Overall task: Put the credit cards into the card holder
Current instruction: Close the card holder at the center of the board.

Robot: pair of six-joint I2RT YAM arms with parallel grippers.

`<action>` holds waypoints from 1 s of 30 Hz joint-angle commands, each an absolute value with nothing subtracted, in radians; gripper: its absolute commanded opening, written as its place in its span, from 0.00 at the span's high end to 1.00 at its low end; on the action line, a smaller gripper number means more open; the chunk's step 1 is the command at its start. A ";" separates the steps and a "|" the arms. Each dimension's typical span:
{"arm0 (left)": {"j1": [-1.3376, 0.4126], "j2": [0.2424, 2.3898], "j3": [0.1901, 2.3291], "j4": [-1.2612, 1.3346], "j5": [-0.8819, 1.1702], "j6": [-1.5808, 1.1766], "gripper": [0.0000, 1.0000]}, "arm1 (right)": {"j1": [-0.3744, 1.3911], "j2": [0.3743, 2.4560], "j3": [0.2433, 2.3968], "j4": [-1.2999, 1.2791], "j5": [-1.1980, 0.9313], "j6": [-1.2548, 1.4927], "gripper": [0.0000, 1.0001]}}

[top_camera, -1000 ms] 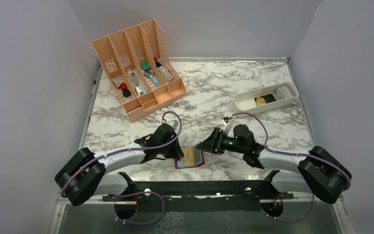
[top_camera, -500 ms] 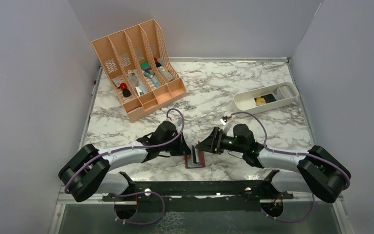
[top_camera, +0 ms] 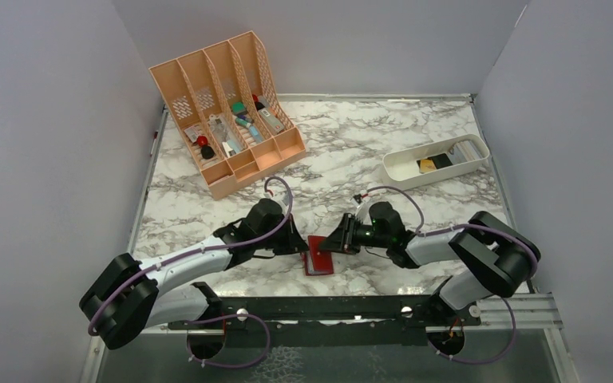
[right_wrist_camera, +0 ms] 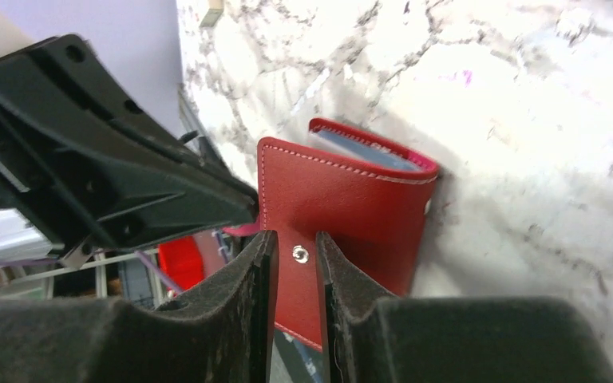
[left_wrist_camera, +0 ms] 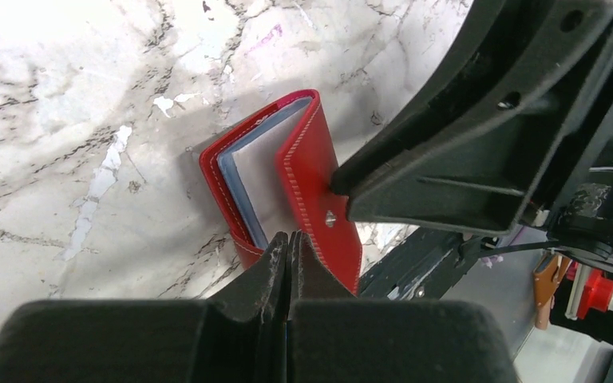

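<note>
Your two arms are twins: the left arm and right arm both have pale grey-white shells on the long links and chunky matte black housings at the joints. A thin purple cable runs along each one and loops up off the wrist. The left gripper and right gripper are angular black plastic with a slightly grainy finish, and you can spot small round holes in the right one's side.

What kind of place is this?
Probably a robot test booth: plain grey walls box in a marble-look table, with a left arm and right arm bolted at its near edge.
</note>
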State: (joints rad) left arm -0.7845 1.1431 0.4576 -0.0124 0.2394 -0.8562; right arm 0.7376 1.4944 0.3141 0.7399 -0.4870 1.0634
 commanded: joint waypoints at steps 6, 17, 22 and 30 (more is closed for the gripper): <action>-0.779 1.118 0.468 -0.031 0.227 -0.857 1.00 | 0.786 1.597 0.449 0.493 -0.336 0.856 0.78; -0.779 1.173 0.504 0.015 0.300 -0.852 0.78 | 0.818 1.557 0.467 0.387 -0.212 0.813 0.82; -0.778 1.135 0.579 -0.152 0.213 -0.791 0.61 | 0.819 1.523 0.456 0.370 -0.218 0.807 0.84; -0.760 1.034 0.593 -0.393 -0.009 -0.776 0.76 | 0.828 1.504 0.463 0.362 -0.248 0.808 0.85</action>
State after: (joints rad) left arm -0.7738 1.0786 0.5968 -0.2375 0.1329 -0.7952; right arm 0.8192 1.5143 0.4721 0.4168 -0.2741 0.8345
